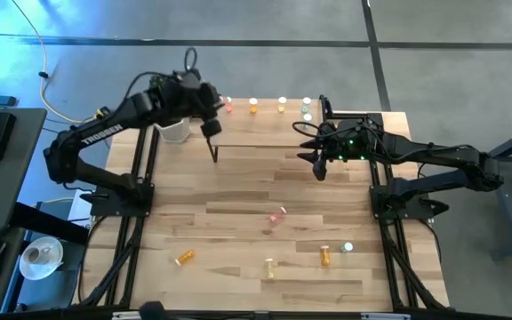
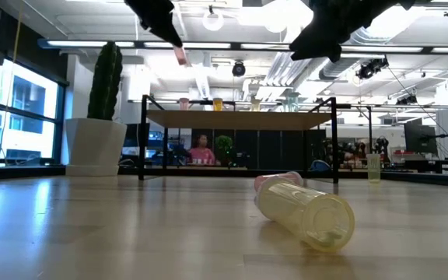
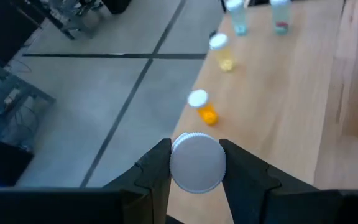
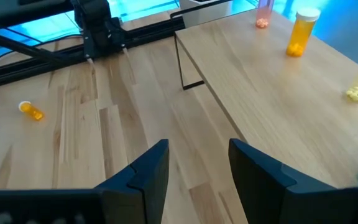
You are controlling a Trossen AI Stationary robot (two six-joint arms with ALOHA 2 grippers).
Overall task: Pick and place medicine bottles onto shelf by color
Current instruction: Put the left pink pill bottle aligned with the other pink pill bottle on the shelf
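The shelf point(image 1: 234, 122) stands along the table's far edge. On it stand a pink point(image 4: 263, 12), an orange point(image 1: 253, 106), a yellow point(image 1: 282, 105) and pale green point(image 1: 307, 110) medicine bottles. My left gripper point(image 1: 219, 102) hangs above the shelf's left end, shut on a pink bottle point(image 2: 180, 54). My right gripper point(image 1: 318, 164) is open over the table, just in front of the shelf's right part, with nothing between its fingers. Several more bottles lie on the near half of the table, among them a pink one point(image 1: 278, 213) and a yellow one point(image 2: 306, 214). My left gripper pinches the pink bottle at its white-capped end point(image 3: 178, 163) between its two fingers point(image 3: 157, 165). The fingers slant down from the table's left side and lie along the bottle. Its pink body point(image 2: 180, 54) sticks out beyond the fingertips, tilted, lifted clear above the shelf.
A white pot with a tall cactus point(image 2: 96, 144) stands on the table just left of the shelf, below my left arm. Orange bottles point(image 1: 185, 258) point(image 1: 325, 255) and a green one point(image 1: 348, 247) lie near the front edge. Bare wood lies between the shelf and these bottles.
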